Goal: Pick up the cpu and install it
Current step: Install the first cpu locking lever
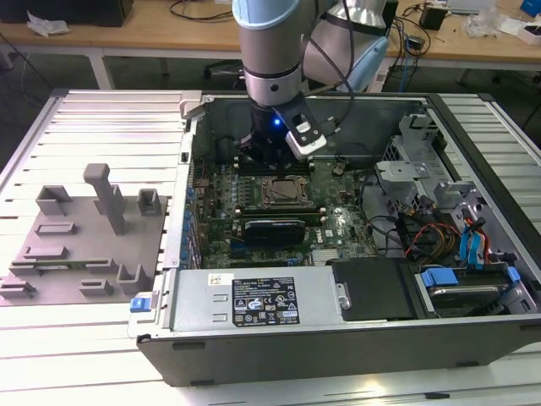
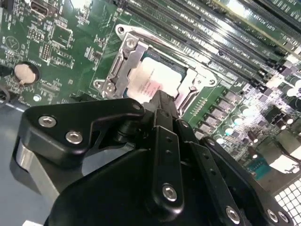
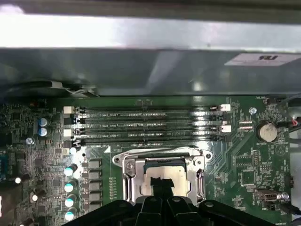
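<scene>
The cpu (image 2: 149,77), a pale shiny square, lies flat inside the open metal-framed socket (image 2: 123,61) on the green motherboard. In the first wrist view the cpu (image 3: 178,175) shows in the socket (image 3: 131,176) just below the memory slots. My gripper (image 2: 162,101) hangs right over the cpu with its black fingers drawn together, tips still a little way above the chip, not touching it. In the exterior view the gripper (image 1: 269,159) is down inside the computer case, just behind the socket (image 1: 283,193).
The open case (image 1: 254,347) walls in the board on all sides. A power supply (image 1: 254,300) sits in front, and a drive cage (image 1: 465,279) and cables (image 1: 423,228) at the exterior view's right. A grey fixture plate (image 1: 76,254) with upright blocks lies outside at the left. Memory slots (image 3: 150,125) run beside the socket.
</scene>
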You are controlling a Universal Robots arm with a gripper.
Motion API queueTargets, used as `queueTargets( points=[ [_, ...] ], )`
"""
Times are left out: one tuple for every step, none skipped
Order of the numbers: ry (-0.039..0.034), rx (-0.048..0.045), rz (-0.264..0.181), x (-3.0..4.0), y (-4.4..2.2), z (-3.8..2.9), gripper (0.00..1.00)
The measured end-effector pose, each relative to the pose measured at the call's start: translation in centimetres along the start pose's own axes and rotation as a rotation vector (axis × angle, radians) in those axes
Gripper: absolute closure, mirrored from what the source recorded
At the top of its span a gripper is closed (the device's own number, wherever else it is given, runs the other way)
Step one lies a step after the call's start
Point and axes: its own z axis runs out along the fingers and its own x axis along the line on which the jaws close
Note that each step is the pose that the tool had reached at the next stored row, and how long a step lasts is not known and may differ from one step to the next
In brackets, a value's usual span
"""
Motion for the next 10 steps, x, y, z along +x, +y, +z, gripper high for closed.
queueTargets(
  points=[
    [0.0377, 0.0147, 0.002, -0.89, -0.12, 0.08, 0.89],
    [0.0426, 0.0150, 0.002, -1.07, -0.15, 0.10, 0.89],
    [0.0464, 0.0153, 0.002, -1.24, -0.18, 0.12, 0.89],
    [0.0498, 0.0156, 0.003, -1.43, -0.20, 0.15, 0.89],
    [0.0527, 0.0157, 0.003, -1.61, -0.23, 0.18, 0.89],
    [0.0567, 0.0160, 0.003, -1.83, -0.30, 0.22, 0.89],
    [0.0588, 0.0161, 0.004, -1.93, -0.35, 0.24, 0.89],
    [0.0626, 0.0168, 0.007, -2.07, -0.62, 0.26, 0.89],
    [0.0636, 0.0170, 0.009, -2.09, -0.74, 0.26, 0.89],
    [0.0643, 0.0172, 0.010, -2.10, -0.85, 0.26, 0.89]
  ],
)
